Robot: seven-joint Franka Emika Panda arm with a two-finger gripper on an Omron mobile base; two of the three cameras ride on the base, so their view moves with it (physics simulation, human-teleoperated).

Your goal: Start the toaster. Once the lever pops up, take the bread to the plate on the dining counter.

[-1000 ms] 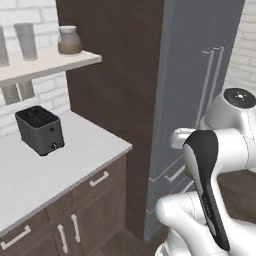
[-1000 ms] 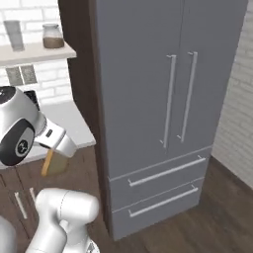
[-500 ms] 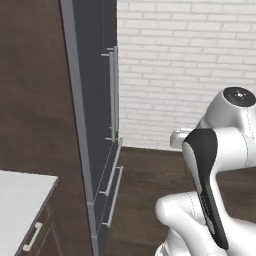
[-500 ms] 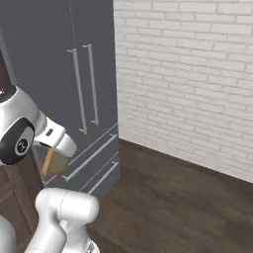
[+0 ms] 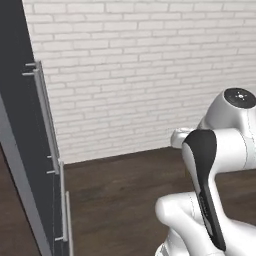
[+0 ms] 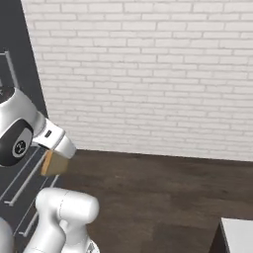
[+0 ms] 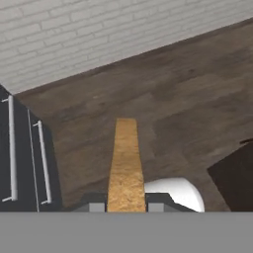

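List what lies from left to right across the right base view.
Dark fridge front with its handle → bread shut in the gripper → white brick wall over the wooden floor → white counter corner.

camera swung from toaster counter and fridge (image 5: 30,150) to brick wall (image 5: 150,65)

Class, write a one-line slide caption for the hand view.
Gripper shut on the bread, held edge-on above dark wood floor.

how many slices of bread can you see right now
1. The bread is held edge-on in the shut gripper above the wooden floor; the right base view shows it beside the fridge.
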